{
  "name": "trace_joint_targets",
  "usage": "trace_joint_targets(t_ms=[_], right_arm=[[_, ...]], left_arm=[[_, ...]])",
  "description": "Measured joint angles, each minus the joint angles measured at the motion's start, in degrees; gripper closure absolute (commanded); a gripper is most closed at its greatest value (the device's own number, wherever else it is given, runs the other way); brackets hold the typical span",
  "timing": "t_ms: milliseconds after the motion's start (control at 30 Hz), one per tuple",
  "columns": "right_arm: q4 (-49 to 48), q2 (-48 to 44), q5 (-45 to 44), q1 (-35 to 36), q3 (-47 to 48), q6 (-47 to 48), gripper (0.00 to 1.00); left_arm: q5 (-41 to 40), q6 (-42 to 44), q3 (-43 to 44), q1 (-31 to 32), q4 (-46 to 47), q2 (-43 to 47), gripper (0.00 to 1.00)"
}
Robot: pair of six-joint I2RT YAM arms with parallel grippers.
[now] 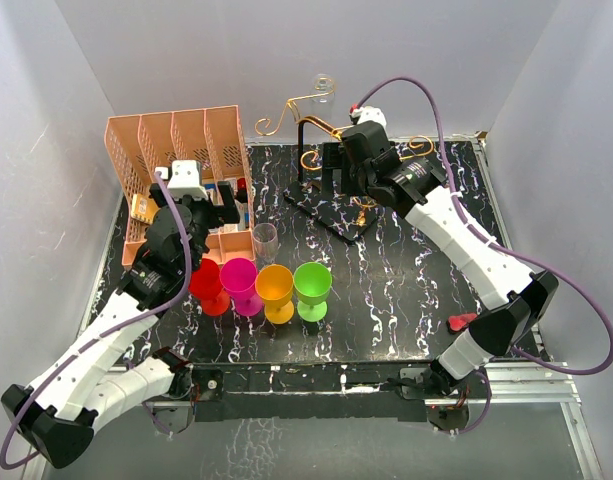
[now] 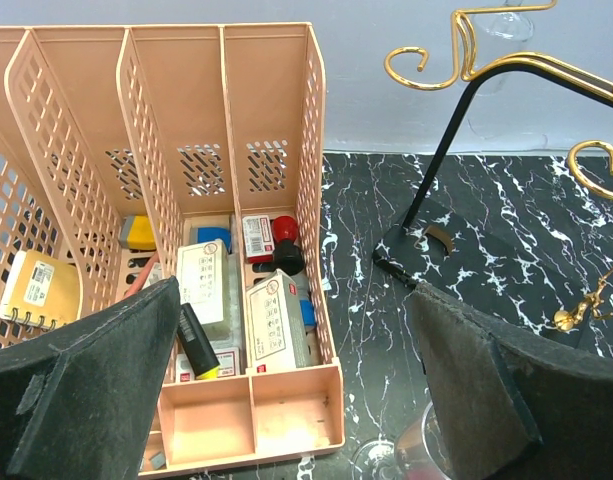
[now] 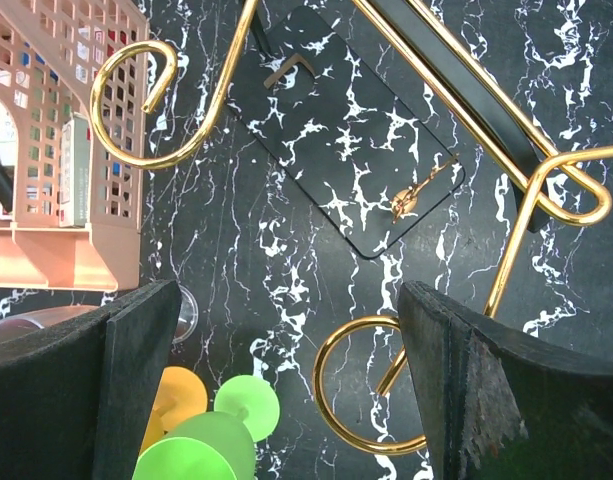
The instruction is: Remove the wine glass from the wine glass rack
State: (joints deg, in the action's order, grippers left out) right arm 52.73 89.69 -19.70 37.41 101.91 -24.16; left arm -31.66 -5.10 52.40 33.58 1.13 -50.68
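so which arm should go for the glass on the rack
Right. The right gripper hangs open over the wine glass rack, near the hanging wine glass; the left gripper faces the peach organiser.

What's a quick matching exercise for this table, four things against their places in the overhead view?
Things:
1 rack
2 organiser
3 standing clear glass
4 green goblet

Places:
A right end of the coloured row
B back left
C back middle
D just behind the row

Pairs: 1-C; 2-B; 3-D; 4-A
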Motion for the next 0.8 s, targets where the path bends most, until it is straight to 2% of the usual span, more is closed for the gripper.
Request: trace_joint_targets(t_ms=[800], right_arm=[[5.7, 0.0, -3.6, 0.2, 0.0, -0.5, 0.01]], left_arm=[[0.2, -0.7, 0.0, -0.1, -0.3, -0.7, 0.03]])
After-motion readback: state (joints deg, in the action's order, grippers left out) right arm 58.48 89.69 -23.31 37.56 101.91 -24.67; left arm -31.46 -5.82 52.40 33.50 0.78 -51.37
